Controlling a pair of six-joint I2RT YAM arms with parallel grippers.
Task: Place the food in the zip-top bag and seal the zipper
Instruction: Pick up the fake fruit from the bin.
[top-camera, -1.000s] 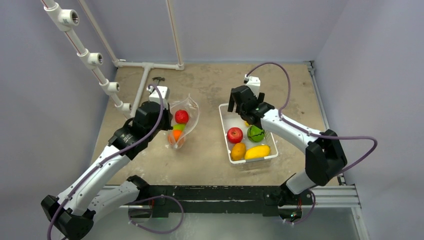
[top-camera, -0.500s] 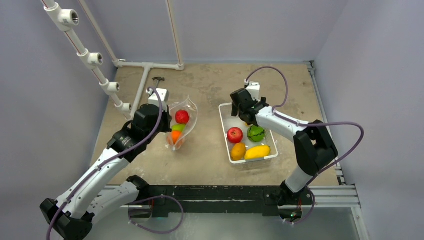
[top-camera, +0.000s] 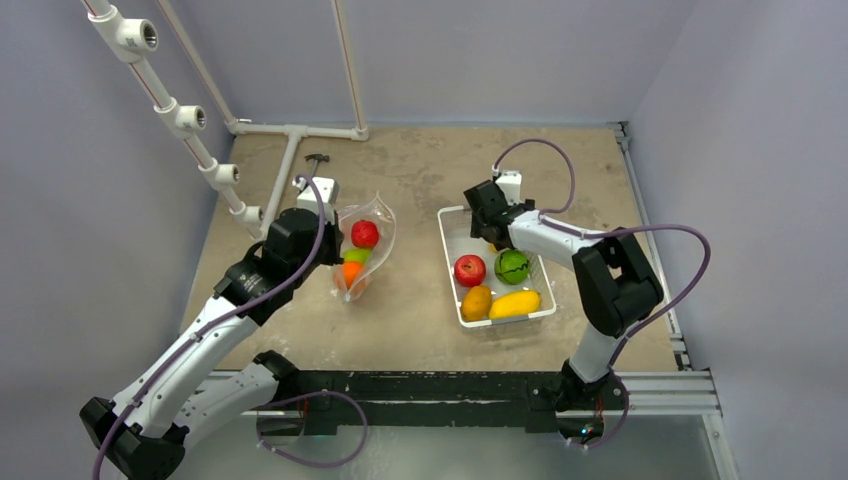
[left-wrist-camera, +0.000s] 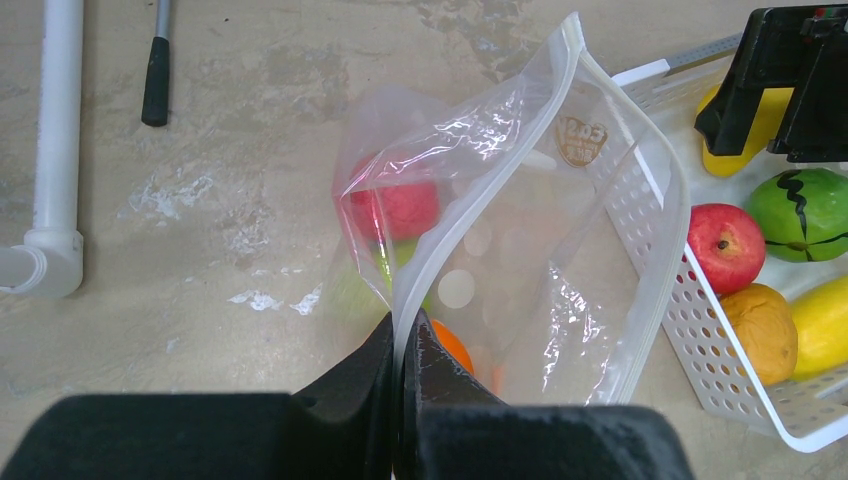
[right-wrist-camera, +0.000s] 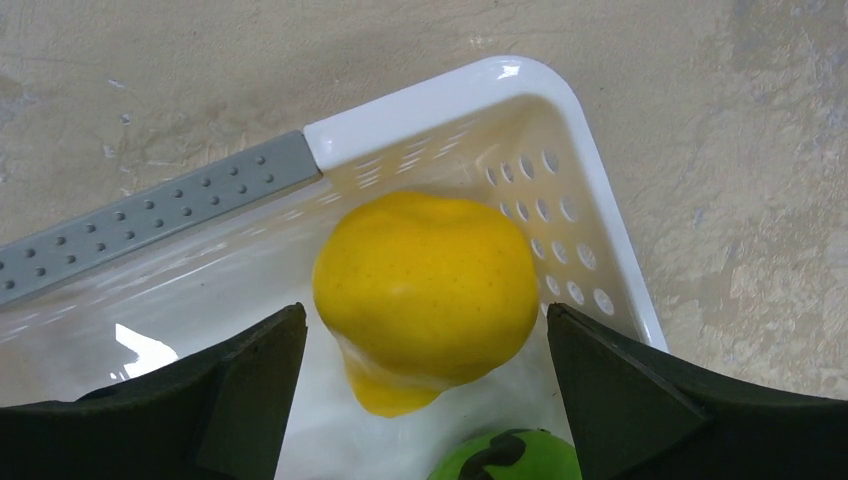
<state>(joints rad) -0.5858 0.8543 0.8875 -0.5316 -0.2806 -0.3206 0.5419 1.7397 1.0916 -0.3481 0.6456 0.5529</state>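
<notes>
Mid-loading: my left fingers (left-wrist-camera: 350, 378) pinch the rim of the bag (left-wrist-camera: 520, 250) while my right fingers (right-wrist-camera: 250, 390), spread around the yellow fruit (right-wrist-camera: 425, 290) in the basket (right-wrist-camera: 440, 88), next need to close.

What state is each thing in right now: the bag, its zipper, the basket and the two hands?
zip-top bag: open, propped up, three fruits inside.
zipper: unsealed, lips apart.
left hand: shut on the bag's mouth edge.
right hand: open, fingers either side of the yellow fruit, not gripping.
basket: holds five fruits.
</notes>
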